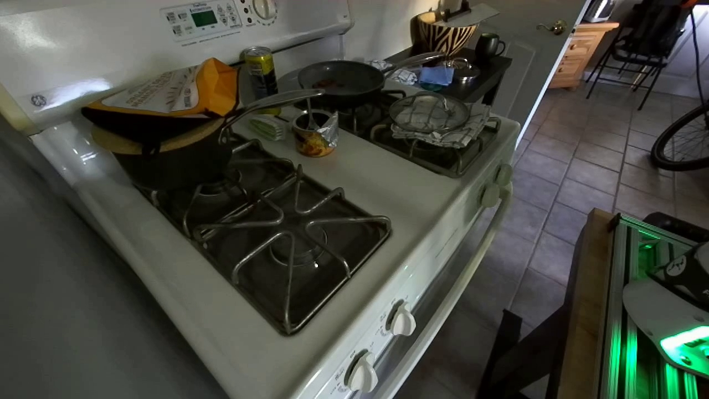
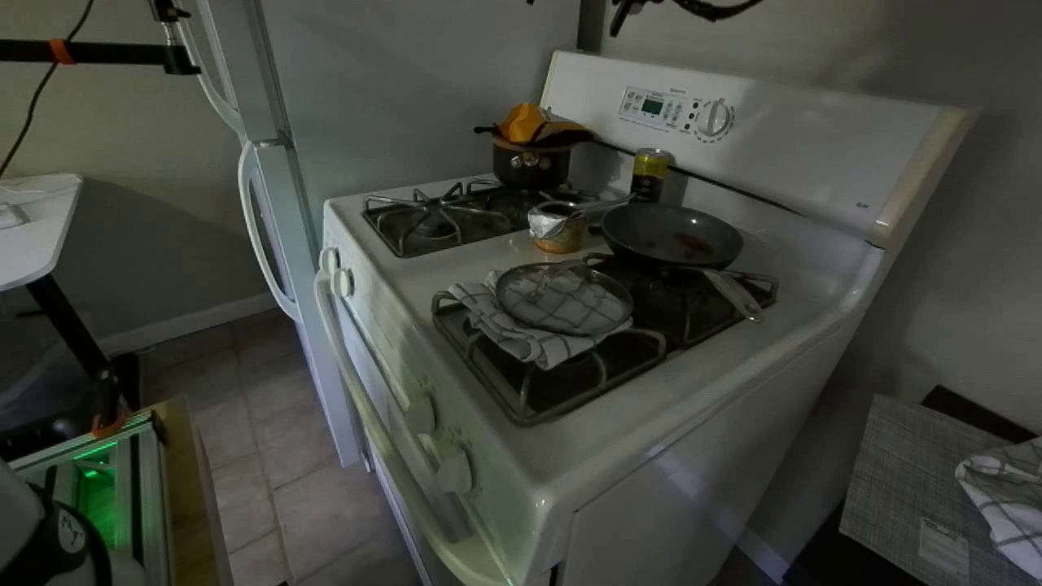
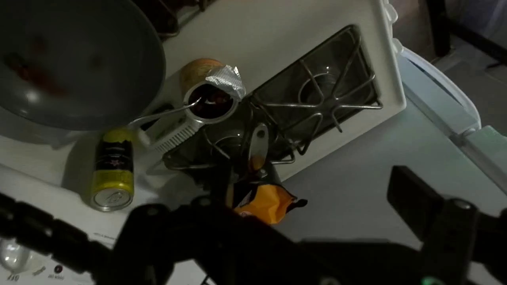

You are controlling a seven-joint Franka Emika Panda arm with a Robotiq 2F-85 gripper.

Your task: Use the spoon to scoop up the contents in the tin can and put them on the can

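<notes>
In an exterior view, the tin can (image 1: 313,145) is standing upright on the white stove top (image 1: 382,173), left of centre in the upper half of the frame. Its short wall is showing a mottled orange-brown and yellow print, and a crumpled flap of foil (image 1: 329,132) is hanging off its rim. In the wrist view, the open mouth is exposing dark reddish contents (image 3: 216,111), with lighter pieces among them. The spoon (image 3: 166,113) is leaning out toward the lower left; its lower end is lying hidden inside the tin can, and the contents are proving too dark to identify. The gripper (image 3: 313,180) is occupying the bottom of the frame, its fingers (image 3: 414,198) standing wide apart, released; the finger nearer the centre is merging into shadow. The frying pan (image 3: 83,51), bearing reddish smears, is filling the upper left and running off the frame. A drinks can (image 3: 114,174) is standing at lower left. In an exterior view, a bag (image 1: 166,91) is covering much of the pot (image 1: 177,160) at upper left, and the robot (image 1: 651,307) is being cut off at lower right.
</notes>
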